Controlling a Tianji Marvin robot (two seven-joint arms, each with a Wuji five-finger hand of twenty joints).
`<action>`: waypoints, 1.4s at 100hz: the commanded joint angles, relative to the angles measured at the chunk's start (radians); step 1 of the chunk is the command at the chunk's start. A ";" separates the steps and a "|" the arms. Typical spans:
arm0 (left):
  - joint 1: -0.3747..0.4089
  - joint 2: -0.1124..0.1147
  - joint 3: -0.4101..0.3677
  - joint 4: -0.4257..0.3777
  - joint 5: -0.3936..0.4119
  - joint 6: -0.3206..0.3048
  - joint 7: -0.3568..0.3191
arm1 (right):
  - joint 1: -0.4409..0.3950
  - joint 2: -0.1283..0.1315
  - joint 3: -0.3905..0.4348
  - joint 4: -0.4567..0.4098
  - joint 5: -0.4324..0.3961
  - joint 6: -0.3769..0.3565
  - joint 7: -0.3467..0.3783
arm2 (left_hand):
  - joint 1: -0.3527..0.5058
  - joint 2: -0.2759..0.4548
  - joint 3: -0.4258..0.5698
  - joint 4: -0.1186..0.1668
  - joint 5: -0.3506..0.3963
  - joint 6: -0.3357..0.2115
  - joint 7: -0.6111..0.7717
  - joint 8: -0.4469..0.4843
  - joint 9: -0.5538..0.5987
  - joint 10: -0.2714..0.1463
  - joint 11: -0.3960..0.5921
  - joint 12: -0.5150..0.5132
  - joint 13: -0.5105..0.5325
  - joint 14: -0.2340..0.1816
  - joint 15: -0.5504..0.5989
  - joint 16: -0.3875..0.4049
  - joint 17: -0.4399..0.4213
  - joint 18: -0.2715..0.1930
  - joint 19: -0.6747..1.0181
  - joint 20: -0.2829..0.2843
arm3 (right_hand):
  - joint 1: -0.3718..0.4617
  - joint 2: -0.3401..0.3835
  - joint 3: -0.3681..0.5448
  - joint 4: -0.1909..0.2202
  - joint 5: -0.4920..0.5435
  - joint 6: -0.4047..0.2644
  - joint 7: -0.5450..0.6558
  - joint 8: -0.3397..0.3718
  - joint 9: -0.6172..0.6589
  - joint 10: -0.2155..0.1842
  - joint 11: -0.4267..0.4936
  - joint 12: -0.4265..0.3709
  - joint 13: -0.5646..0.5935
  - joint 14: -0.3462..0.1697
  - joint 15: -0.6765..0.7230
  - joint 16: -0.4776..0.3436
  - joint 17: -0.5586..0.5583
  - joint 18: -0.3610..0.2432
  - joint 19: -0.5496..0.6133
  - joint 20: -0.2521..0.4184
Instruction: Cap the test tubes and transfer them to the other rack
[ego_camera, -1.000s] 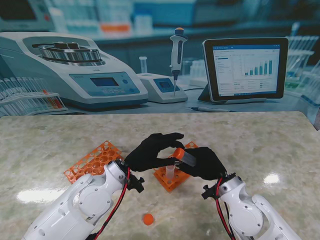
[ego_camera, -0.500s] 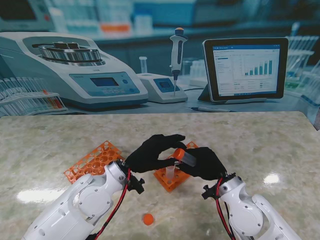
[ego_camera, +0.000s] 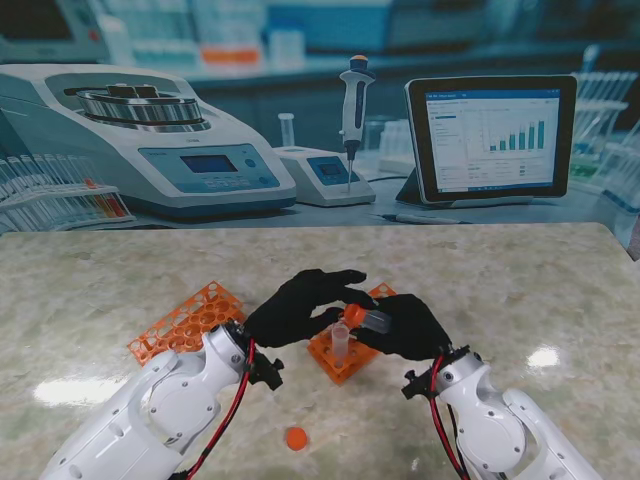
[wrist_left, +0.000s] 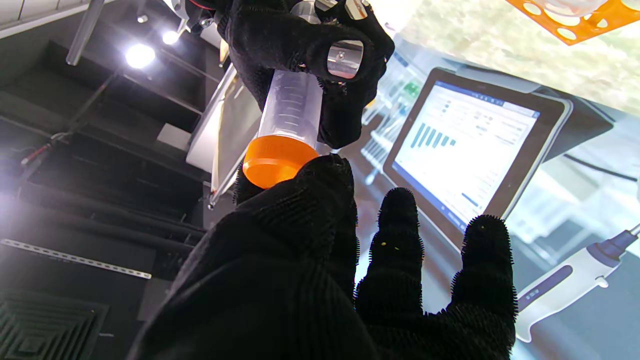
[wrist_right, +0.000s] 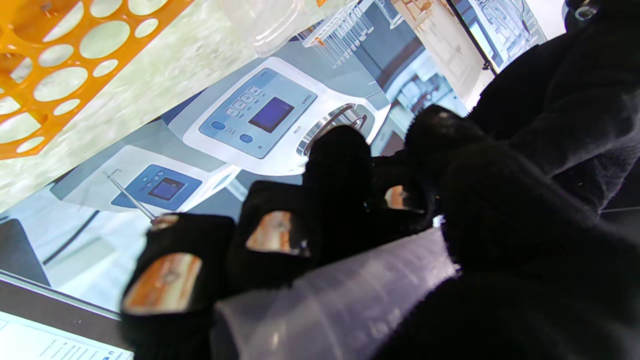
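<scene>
My right hand (ego_camera: 405, 325) is shut on a clear test tube (ego_camera: 372, 320) held tilted over the small orange rack (ego_camera: 345, 365). An orange cap (ego_camera: 353, 314) sits on the tube's mouth, pinched by two fingers of my left hand (ego_camera: 298, 305); the other fingers are spread. The left wrist view shows the cap (wrist_left: 270, 160) on the tube (wrist_left: 292, 105), with the right hand (wrist_left: 300, 35) wrapped around the tube's body. In the right wrist view the tube (wrist_right: 340, 300) lies under my fingers (wrist_right: 272, 235). An uncapped tube (ego_camera: 340, 340) stands upright in the small rack.
A second, longer orange rack (ego_camera: 185, 320) lies to the left of my hands. A loose orange cap (ego_camera: 296, 437) rests on the marble table (ego_camera: 520, 290) nearer to me. Lab-equipment backdrop along the far edge.
Left hand and forearm have shifted slightly left. The capped end of the tube sits a little lower, and the upright tube in the rack shows more clearly.
</scene>
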 joint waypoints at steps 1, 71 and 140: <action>0.006 0.000 -0.001 -0.014 -0.006 -0.005 0.001 | -0.004 -0.003 -0.004 -0.002 0.003 0.004 0.003 | 0.068 0.018 0.037 0.018 -0.013 -0.054 0.016 0.003 -0.009 -0.037 -0.005 -0.027 -0.009 -0.018 -0.016 -0.015 -0.004 -0.010 -0.010 -0.016 | 0.041 0.019 -0.004 -0.003 0.027 -0.056 0.036 0.027 0.011 0.058 0.003 -0.004 0.052 -0.149 0.104 0.017 0.033 -0.045 0.107 0.004; 0.055 0.005 -0.067 -0.073 -0.033 0.030 -0.022 | -0.001 -0.003 -0.007 0.000 0.005 0.005 0.003 | -0.020 0.223 -0.381 0.067 0.075 0.285 -0.179 -0.097 -0.001 0.042 -0.024 -0.016 0.029 0.029 -0.010 -0.012 0.017 0.017 -0.006 -0.006 | 0.041 0.019 -0.004 -0.003 0.027 -0.057 0.035 0.028 0.011 0.057 0.003 -0.004 0.052 -0.149 0.104 0.017 0.033 -0.045 0.107 0.004; -0.013 0.000 0.038 -0.040 -0.077 0.062 -0.043 | -0.007 -0.004 -0.001 -0.003 0.002 0.001 0.000 | -0.173 0.123 -0.457 0.083 0.032 0.218 -0.054 0.110 0.042 0.064 -0.004 0.042 0.084 0.029 0.040 0.037 0.065 0.020 0.074 0.033 | 0.040 0.018 -0.004 -0.003 0.027 -0.057 0.035 0.028 0.011 0.058 0.003 -0.004 0.052 -0.149 0.104 0.017 0.033 -0.045 0.107 0.004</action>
